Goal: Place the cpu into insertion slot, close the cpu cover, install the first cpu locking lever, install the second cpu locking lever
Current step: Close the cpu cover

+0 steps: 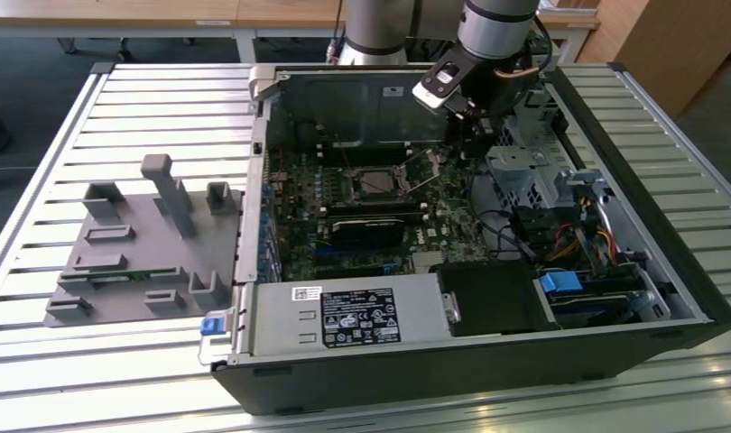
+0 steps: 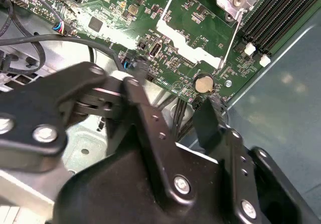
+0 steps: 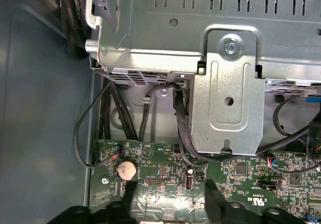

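Exterior view: the slot (image 1: 375, 184) sits near the middle of the board (image 1: 450, 221), a dark square inside a thin metal rim, well down inside the case (image 1: 462, 374). I cannot tell whether the cpu lies in it.

In the second wrist view the cover (image 2: 190, 45) looks to me swung open. Its silver frame lies on the side of the slot that faces my tool, and green board shows through its window.

My gripper (image 1: 472, 137) hangs to the exterior view's right of the slot and a little farther back, over the board's edge and just beside the metal cage (image 1: 516, 171). So the slot lies off toward the exterior view's left and slightly nearer that camera, with the open cover between it and the tool.

In both wrist views the fingers (image 2: 150, 128) are spread well apart with nothing between them, so I am carrying nothing. They point down at the board near the coin cell (image 2: 203, 85), and I judge them to be clear of the surface, not touching it.
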You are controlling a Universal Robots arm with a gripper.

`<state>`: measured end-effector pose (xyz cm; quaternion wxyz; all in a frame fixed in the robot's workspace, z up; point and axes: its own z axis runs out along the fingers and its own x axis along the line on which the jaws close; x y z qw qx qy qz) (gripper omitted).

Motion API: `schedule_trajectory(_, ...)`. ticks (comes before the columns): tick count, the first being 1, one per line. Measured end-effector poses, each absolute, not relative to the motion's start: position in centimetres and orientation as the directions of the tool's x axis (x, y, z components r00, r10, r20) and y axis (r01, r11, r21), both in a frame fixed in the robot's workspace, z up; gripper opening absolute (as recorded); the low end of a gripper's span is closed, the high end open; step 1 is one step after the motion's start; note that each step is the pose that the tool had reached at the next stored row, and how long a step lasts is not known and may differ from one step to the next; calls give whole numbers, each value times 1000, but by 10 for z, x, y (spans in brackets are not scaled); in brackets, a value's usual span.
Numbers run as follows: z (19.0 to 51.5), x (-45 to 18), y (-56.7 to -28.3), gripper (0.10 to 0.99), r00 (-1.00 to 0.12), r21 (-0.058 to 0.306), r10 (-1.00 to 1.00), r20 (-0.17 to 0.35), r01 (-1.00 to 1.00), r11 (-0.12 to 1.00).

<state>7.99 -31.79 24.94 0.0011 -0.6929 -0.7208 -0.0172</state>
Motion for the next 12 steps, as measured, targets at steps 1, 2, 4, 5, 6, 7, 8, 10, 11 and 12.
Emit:
schedule_trajectory(1,249,80,-318,592,-40,23,999,25,999,39)
schedule_trajectory(2,249,80,-318,592,-40,23,999,25,999,39)
schedule_trajectory(4,249,80,-318,471,-40,23,999,25,999,39)
schedule_trajectory(5,249,80,-318,471,-40,23,999,25,999,39)
schedule_trajectory(6,249,80,-318,412,-40,23,999,25,999,39)
schedule_trajectory(7,249,80,-318,357,-40,23,999,25,999,39)
schedule_trajectory(8,249,80,-318,357,-40,23,999,25,999,39)
schedule_trajectory(10,250,80,-318,239,-40,23,999,25,999,39)
schedule_trajectory(11,249,80,-318,239,-40,23,999,25,999,39)
schedule_trajectory(12,250,80,-318,180,-40,23,999,25,999,39)
